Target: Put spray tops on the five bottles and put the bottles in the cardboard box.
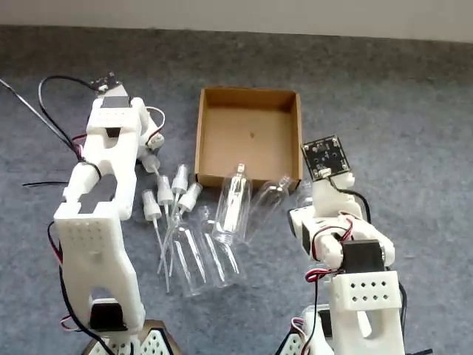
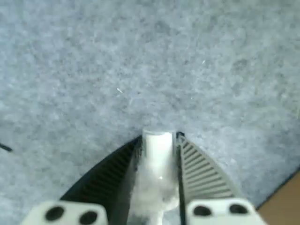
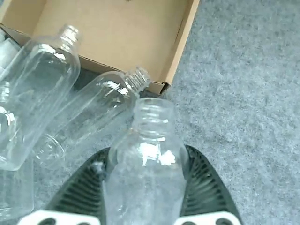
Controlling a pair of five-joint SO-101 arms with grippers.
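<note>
Right jaws around bottle (image 3: 145, 183), loose bottles (image 3: 89, 117) alongside.

Grey felt table (image 1: 414, 111), parts laid out.
An open cardboard box (image 1: 248, 137) sits mid-table; clear bottles (image 1: 233, 203) lie on their sides at its near wall, with spray tops (image 1: 179, 180) just beside them.

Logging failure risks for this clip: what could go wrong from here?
The left gripper pinches a spray top and the right gripper a bottle; the neck is narrow, so a misaligned top may well miss it. Also, loose bottles lie close beside the held one, by the box; lifting could nudge and roll them.
</note>
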